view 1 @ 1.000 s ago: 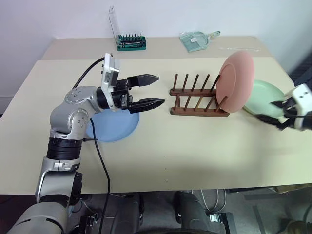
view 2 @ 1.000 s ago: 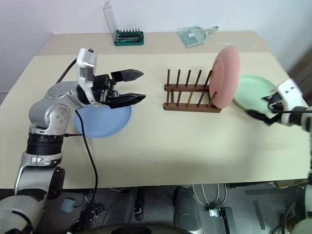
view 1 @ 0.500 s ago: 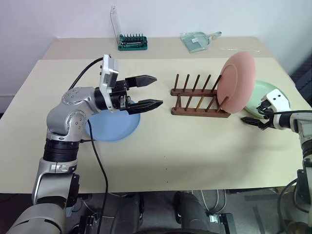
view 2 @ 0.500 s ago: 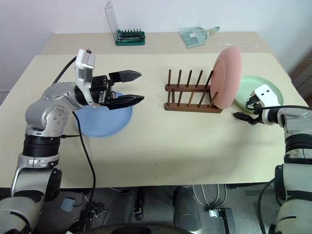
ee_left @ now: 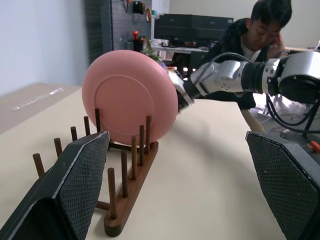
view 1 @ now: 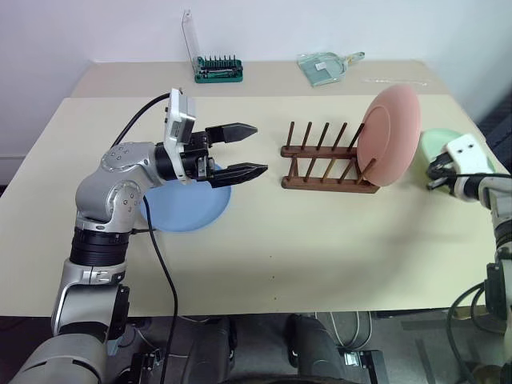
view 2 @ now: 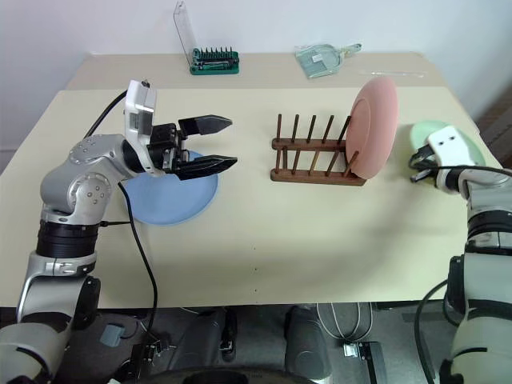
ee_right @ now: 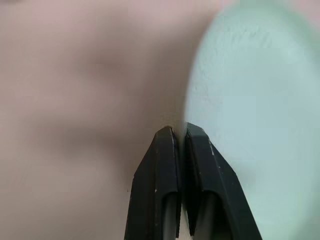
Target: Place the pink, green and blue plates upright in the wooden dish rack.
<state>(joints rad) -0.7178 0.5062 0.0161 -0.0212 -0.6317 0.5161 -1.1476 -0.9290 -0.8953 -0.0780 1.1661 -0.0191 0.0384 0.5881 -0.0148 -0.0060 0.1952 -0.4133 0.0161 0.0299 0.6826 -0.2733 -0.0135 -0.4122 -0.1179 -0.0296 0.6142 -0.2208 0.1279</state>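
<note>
Pink plate racked, right claw pinching green plate

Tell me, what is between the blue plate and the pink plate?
The wooden dish rack's empty pegs, seen from the head views, between the blue plate and pink plate.

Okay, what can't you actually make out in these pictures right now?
- Green plate: head views, mostly covered by the right gripper and its wrist camera.
- Whether the right gripper's fingers pinch the plate's rim: right wrist view, too blurred.
- Blue plate: far edge hidden under the left gripper.
- Wooden dish rack: near end hidden behind a finger, left wrist view.
</note>
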